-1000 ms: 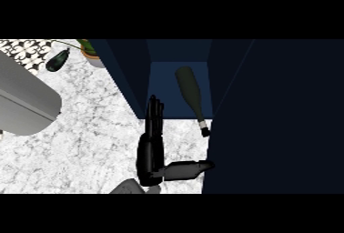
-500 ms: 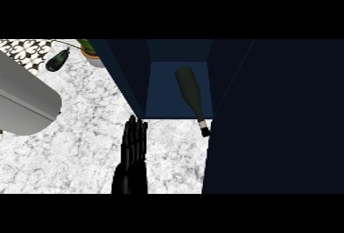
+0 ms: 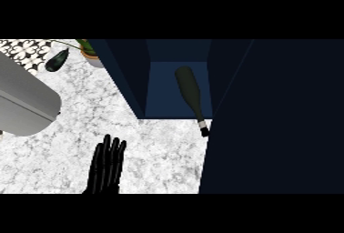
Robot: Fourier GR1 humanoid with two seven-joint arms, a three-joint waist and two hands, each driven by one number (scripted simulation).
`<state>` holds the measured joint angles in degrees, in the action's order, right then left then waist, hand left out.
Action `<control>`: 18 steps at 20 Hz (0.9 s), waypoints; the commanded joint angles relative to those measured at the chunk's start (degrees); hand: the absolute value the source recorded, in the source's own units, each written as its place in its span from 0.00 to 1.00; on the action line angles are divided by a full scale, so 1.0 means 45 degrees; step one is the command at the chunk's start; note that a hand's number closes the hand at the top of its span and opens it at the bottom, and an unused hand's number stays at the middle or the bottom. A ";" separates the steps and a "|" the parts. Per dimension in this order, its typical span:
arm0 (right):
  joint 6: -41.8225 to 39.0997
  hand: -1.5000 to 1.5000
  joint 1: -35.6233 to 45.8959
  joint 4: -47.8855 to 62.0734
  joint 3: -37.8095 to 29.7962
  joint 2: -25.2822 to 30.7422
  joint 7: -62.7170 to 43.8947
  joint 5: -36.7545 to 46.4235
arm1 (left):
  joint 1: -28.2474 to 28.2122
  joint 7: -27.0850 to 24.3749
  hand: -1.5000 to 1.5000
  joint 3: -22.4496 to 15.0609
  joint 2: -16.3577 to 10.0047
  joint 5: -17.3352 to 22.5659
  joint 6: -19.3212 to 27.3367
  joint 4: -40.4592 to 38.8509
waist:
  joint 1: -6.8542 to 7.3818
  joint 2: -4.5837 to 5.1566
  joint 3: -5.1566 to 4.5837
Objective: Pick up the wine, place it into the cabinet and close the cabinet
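Wine lies in the open cabinet, neck poking out, so the left hand hovers well to the left of it, flat, empty, free to close up.

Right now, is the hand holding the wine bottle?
No, the hand is open over the counter, apart from the bottle, which lies in the open cabinet.

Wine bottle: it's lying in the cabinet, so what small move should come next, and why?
Probably move the left hand further left, away from the wine bottle. The bottle lies in the cabinet, but its cap end juts past the front edge over the counter, where the hand might catch it.
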<state>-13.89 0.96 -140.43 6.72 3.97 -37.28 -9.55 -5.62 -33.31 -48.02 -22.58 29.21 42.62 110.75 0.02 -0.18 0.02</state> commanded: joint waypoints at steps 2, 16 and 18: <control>0.0108 1.00 0.0375 -0.1052 0.0898 -0.0119 -0.0748 -0.0228 | -0.1201 -0.0112 0.00 0.0176 -0.1229 0.0007 -0.0996 0.1191 | 0.0066 0.0006 -0.0011; -0.0566 1.00 -0.2221 -0.1678 0.4367 -0.0513 -0.1738 -0.1449 | -0.2806 -0.0679 0.00 0.3870 -0.3029 0.2022 -0.3004 0.2260 | -0.0009 -0.0034 -0.0006; -0.0124 1.00 -0.1243 -0.1590 0.5926 -0.0880 -0.1847 -0.0144 | -0.3224 -0.0465 0.00 0.4652 -0.3553 0.2570 -0.3198 0.2756 | 0.0091 -0.0076 -0.0026</control>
<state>-14.78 -4.66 -139.29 25.52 -0.03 -43.09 -11.11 -18.03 -35.91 -31.34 -36.43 38.19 29.64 120.96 0.25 -0.35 -0.03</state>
